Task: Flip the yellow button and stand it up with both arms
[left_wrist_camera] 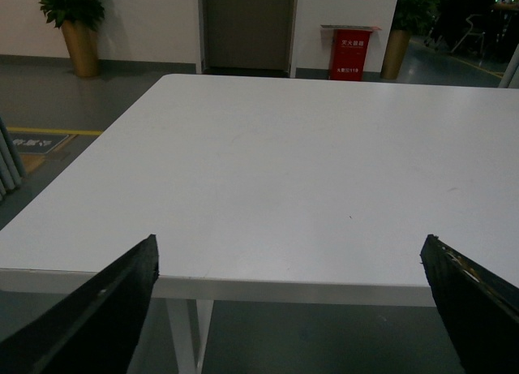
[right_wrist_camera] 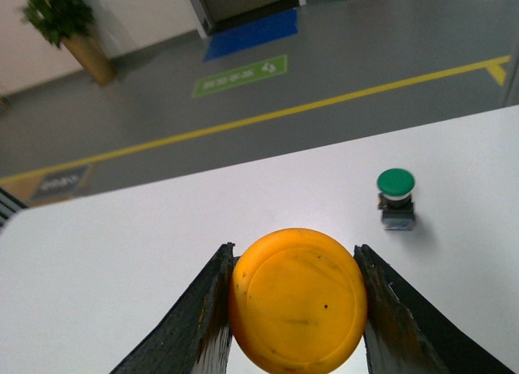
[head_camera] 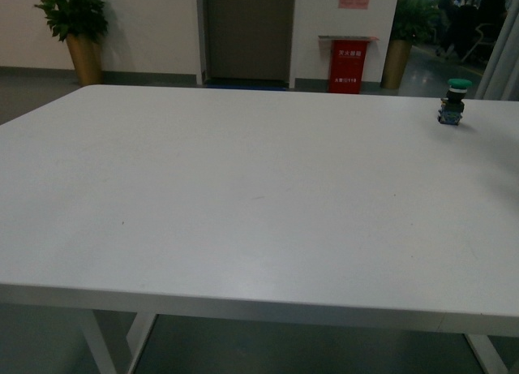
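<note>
right wrist view: the right pincer (right_wrist_camera: 292,254) is clamped on the yellow button (right_wrist_camera: 297,301), one black finger (right_wrist_camera: 199,317) pressed to each side of the round yellow-orange cap; the cap's face is turned toward the wrist camera and hides the collar and the contact block behind it, and whether the button touches the white worktop (right_wrist_camera: 122,252) cannot be told. beyond the held cap, well apart from it, a green button (right_wrist_camera: 396,182) stands upright on the worktop, green cap uppermost on its dark body. past the worktop's far edge lies a grey floor (right_wrist_camera: 340,58) with a yellow line, a green marking and a blue mat before a door. left wrist view: the left pincer (left_wrist_camera: 288,248) has its two black fingers (left_wrist_camera: 97,317) spread wide apart at the lower corners of the picture, gripping nothing, with the near edge of the worktop (left_wrist_camera: 308,171) showing between them. front view: the worktop (head_camera: 243,204) fills most of the picture, and the green button (head_camera: 456,101) stands upright near its far right edge. behind the worktop are a dark door (head_camera: 247,33), a red cabinet (head_camera: 346,63) against the wall, and potted plants (head_camera: 75,29) in tall golden pots to either side
</note>
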`<action>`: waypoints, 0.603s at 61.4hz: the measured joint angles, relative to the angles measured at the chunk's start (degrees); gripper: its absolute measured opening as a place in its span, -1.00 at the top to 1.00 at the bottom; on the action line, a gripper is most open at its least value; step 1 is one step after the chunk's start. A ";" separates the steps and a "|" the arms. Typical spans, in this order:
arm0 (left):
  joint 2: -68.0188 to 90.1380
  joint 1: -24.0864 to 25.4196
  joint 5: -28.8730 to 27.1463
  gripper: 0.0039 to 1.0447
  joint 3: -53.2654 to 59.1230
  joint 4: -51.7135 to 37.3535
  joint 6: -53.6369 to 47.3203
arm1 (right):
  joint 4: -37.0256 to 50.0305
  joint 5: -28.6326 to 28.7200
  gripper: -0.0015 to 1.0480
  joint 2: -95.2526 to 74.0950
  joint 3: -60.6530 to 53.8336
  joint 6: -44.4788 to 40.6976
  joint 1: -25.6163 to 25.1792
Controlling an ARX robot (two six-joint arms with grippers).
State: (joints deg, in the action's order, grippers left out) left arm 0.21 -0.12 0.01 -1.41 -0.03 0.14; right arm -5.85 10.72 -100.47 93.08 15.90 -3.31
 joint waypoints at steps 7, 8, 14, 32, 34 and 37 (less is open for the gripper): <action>0.00 0.00 0.00 -0.89 0.00 0.00 0.00 | -7.41 -2.03 0.27 -6.54 9.29 -11.13 0.22; 0.00 0.00 0.00 -0.89 0.00 0.00 0.00 | -7.89 -2.29 0.27 -6.97 9.79 -11.98 0.26; 0.00 0.00 0.00 -0.89 0.00 0.00 0.00 | -11.89 -6.08 0.27 -10.78 13.68 -18.82 0.61; 0.00 0.00 0.00 -0.89 0.00 0.00 0.00 | -19.78 -13.35 0.27 -20.35 21.20 -23.61 1.66; 0.00 0.00 0.00 -0.89 0.00 0.00 0.00 | -20.33 -14.08 0.27 -21.07 21.75 -23.61 1.68; 0.00 0.00 0.00 -0.89 0.00 0.00 0.00 | -21.55 -14.64 0.27 -22.18 22.75 -23.08 1.68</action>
State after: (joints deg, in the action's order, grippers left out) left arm 0.21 -0.12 0.01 -1.41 -0.03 0.14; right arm -27.40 -3.92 -122.65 115.83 -7.18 -1.63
